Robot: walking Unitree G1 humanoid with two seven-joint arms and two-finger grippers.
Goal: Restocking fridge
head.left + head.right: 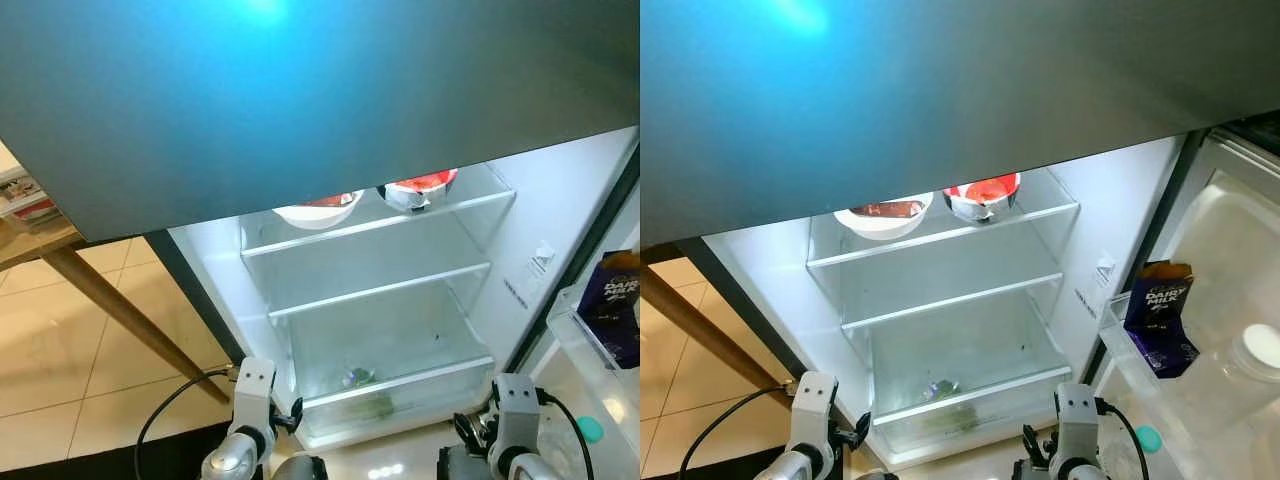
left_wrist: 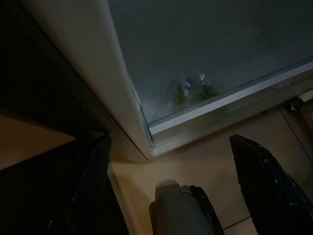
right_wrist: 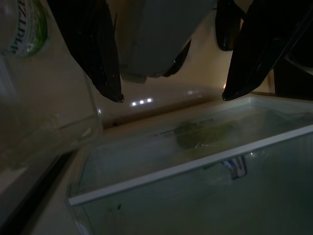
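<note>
The fridge [image 1: 520, 250] stands open ahead of and above both grippers. Left gripper [image 2: 171, 147]: fingers spread apart, empty, low before the crisper drawer [image 1: 400, 385] at the fridge's base. Right gripper [image 3: 171, 95]: fingers spread apart, empty, just beside the same drawer's front rim. Green produce [image 2: 193, 90] lies inside the drawer beyond the left fingertips; its axis cannot be told. On the top shelf, well above both grippers, sit a white bowl [image 1: 883, 217] and a red-topped bowl [image 1: 982, 196]. A chocolate box [image 1: 1160, 315] stands upright in the door bin, right of the right gripper.
</note>
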